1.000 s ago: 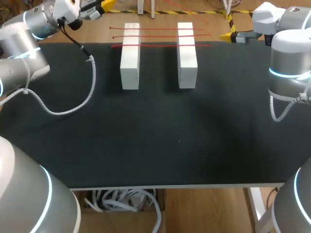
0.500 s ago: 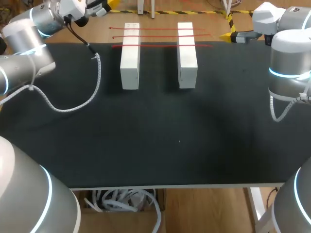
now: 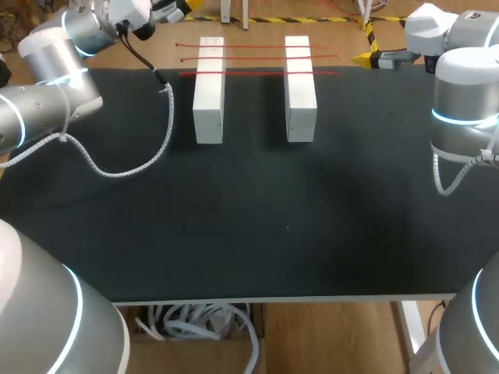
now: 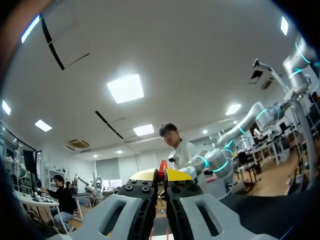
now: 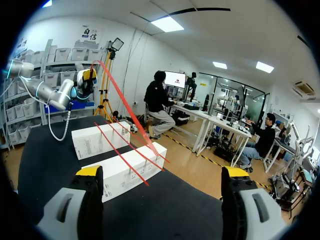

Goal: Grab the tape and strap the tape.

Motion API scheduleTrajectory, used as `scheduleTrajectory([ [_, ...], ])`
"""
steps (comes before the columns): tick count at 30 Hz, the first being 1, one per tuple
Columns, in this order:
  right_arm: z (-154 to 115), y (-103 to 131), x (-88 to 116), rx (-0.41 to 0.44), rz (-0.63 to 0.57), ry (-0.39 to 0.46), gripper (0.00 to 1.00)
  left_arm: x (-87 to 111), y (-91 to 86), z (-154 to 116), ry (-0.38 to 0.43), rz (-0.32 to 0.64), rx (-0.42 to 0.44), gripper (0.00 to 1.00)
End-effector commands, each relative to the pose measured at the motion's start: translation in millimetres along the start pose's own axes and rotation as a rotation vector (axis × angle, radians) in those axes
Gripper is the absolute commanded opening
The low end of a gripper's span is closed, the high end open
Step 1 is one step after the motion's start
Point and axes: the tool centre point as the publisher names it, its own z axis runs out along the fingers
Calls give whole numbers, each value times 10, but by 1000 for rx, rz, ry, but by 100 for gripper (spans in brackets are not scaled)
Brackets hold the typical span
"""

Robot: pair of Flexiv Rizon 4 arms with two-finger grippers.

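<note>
On the black cloth-covered surface (image 3: 249, 218), two white rectangular blocks (image 3: 208, 89) are stood side by side, and thin red tapes (image 3: 257, 74) are laid across both of them towards the far edge. The spiral-wrapped white cable (image 3: 160, 144) of the left arm hangs in a loop above the surface near the left-hand block, so a snag or a nudge of that block is judged possible if the arm is swung wider. Beyond the blocks, the left tool (image 4: 161, 175) is clenched on the end of one lifted red tape (image 5: 131, 107), which is seen from the right wrist running slantwise down past the blocks. Because so thin a strip is pinched only at its tip, it could be lost from the grip under a sharp pull. A pull could equally drag the remaining tapes askew or tip a block. The right tool (image 5: 161, 172) is released, its fingers spread wide and nothing between them, well apart from the tape. The free end is therefore left unsupported and may sag or swing out of reach before it can be caught.
</note>
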Motion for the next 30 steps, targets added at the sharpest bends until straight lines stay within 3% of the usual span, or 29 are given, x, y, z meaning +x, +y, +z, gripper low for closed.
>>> scheduleTrajectory([
  [1,0,0,-1,0,0,0,100,-46,79,37,8,4,15,0],
  [8,0,0,-1,0,0,0,100,-45,122,82,-5,-2,4,0],
  [13,0,0,-1,0,0,0,100,-42,157,89,-21,-54,-37,0],
  [30,0,0,-1,0,0,0,100,82,184,80,-5,-162,-50,0],
])
